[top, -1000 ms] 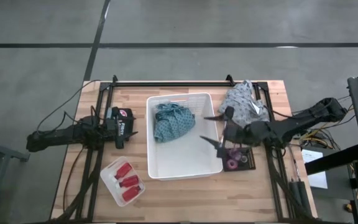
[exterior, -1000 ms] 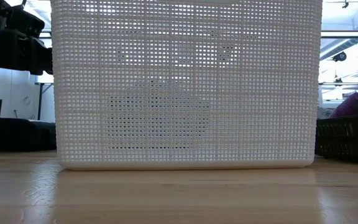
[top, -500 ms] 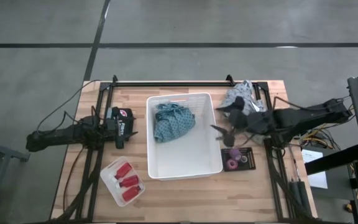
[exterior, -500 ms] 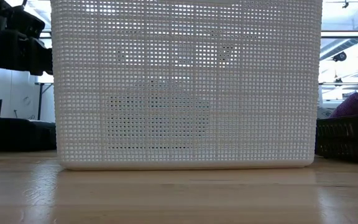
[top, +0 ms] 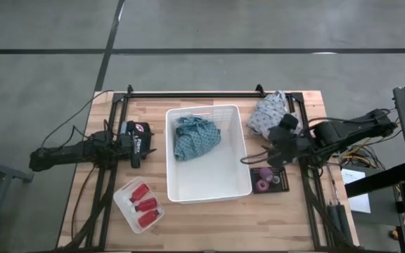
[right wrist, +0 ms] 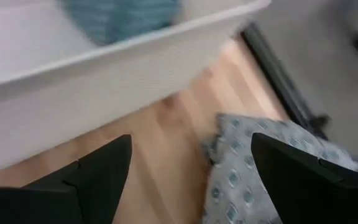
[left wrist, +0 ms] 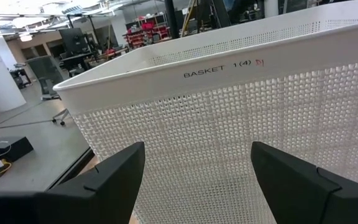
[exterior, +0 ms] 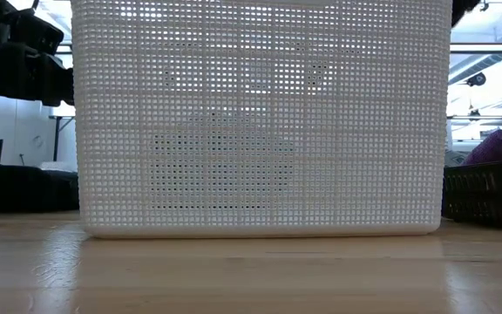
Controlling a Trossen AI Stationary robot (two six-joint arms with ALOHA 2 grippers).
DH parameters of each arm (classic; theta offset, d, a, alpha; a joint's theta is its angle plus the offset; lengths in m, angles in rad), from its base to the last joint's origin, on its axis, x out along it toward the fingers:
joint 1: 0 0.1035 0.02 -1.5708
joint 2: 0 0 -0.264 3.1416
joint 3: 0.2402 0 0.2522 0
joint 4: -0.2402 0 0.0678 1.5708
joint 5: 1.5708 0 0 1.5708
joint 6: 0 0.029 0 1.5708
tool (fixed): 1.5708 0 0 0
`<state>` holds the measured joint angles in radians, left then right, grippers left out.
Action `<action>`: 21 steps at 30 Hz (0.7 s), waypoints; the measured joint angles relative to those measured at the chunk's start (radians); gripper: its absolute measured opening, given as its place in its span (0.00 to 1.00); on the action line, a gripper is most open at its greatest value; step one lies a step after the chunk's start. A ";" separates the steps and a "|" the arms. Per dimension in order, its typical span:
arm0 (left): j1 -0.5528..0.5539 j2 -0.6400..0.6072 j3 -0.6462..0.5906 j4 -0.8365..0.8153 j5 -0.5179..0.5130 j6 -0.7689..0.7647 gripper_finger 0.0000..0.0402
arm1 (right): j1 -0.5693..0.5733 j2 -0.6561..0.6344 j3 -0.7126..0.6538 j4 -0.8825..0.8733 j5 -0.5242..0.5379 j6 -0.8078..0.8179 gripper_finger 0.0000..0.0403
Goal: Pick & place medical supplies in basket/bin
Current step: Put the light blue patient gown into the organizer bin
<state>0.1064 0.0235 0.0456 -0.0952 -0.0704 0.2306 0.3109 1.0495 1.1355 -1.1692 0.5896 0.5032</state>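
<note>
While nothing's been grabbed yet: big white basket [top: 207,184] mid-frame, teal cloth [top: 195,137] already inside. Grey cloth [top: 271,112] up right of it on the table. Right gripper [top: 259,156] beside it, jaws wide, empty. Left gripper [top: 146,143] parked left of the basket, open too. Could snag the basket wall or pinch only a loose fold, then drop it short.
</note>
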 joint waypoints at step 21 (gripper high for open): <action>0.000 0.000 0.000 0.000 0.000 0.000 0.74 | 0.001 0.015 -0.345 0.016 0.185 0.494 0.91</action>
<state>0.1066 0.0235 0.0456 -0.0952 -0.0705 0.2306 0.3115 1.0641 0.7904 -1.1528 0.7742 0.9974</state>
